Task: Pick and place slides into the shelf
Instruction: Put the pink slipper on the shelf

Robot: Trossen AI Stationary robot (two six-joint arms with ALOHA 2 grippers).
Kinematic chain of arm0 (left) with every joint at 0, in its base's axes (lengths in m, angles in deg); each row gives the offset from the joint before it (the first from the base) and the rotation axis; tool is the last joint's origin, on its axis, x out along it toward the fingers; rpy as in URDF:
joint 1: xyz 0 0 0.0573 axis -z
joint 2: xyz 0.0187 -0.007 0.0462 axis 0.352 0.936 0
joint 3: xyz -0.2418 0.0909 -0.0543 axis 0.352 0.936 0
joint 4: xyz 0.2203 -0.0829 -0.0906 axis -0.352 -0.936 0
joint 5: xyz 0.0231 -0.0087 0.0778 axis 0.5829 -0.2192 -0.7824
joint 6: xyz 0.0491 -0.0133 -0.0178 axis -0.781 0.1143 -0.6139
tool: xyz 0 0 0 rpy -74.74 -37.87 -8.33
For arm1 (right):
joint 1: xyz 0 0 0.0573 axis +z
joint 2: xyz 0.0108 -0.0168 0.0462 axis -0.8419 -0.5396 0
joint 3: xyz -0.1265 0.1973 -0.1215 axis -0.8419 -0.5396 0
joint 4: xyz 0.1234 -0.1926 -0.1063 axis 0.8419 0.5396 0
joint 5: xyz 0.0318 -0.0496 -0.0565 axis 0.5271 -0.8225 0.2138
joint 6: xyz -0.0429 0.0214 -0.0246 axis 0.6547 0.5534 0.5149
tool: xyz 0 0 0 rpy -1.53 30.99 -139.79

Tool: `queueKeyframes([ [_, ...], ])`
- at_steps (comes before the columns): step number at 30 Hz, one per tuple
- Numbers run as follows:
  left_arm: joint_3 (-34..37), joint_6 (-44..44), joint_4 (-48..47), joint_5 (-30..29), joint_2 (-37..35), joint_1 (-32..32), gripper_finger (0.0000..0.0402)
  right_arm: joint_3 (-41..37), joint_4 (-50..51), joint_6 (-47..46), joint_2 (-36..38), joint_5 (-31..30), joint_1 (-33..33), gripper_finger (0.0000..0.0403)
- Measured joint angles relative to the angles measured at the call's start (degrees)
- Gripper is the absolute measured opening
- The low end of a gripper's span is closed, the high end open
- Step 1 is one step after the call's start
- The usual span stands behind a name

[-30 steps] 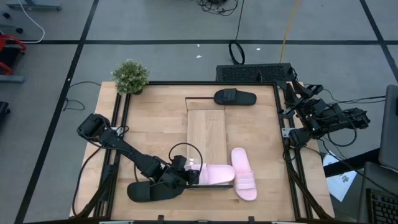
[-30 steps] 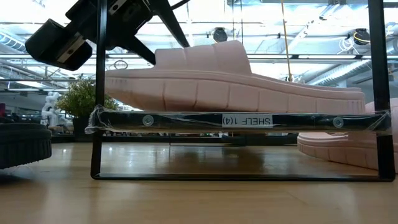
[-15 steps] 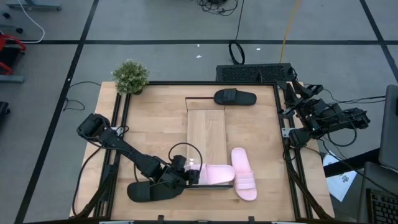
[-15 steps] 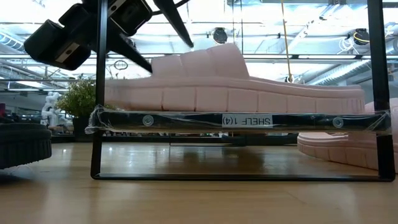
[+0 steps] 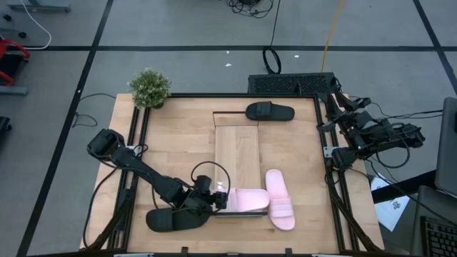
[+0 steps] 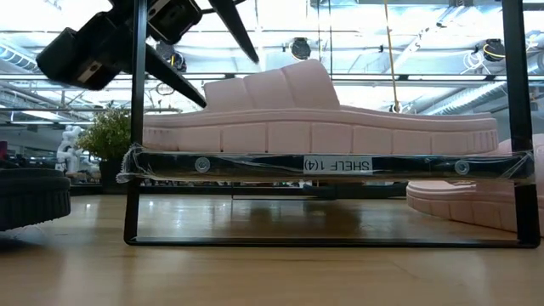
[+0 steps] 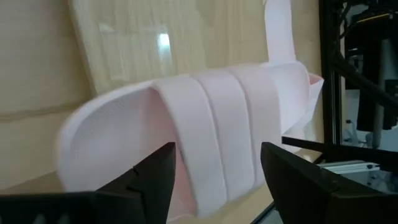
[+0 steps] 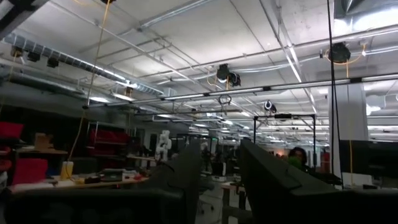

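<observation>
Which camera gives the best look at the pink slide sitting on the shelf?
The low view: the pink slide shows in full profile resting on the shelf edge. The left wrist view shows its strap and much of its footbed close up, the high view a small top outline beside the left gripper; the right wrist view misses it.

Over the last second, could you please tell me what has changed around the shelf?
The left gripper has let go of the pale pink slide: its fingers have opened, leaving it flat on the low wooden shelf. The second pink slide and both black slides stayed put.
</observation>
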Motion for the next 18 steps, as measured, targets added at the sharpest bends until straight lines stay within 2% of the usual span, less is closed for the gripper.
queueKeyframes([
  [4,0.0,-0.1,-5.0,-1.6,-3.2,0.0,0.0230,0.0,2.3,-0.8,0.0,-2.8,0.0,0.0100],
  [7,0.0,-0.5,-9.4,-4.0,-6.2,0.0,0.0230,0.0,8.0,-4.9,0.0,-4.8,0.6,0.0100],
  [15,0.0,-3.5,-14.3,-6.8,-11.2,-1.6,0.0230,0.0,35.1,-28.0,0.0,-5.3,8.5,0.0100],
  [18,0.0,-5.4,-15.4,-6.7,-11.8,-2.7,0.0230,0.0,39.8,-37.7,0.0,-0.4,11.4,0.0100],
])
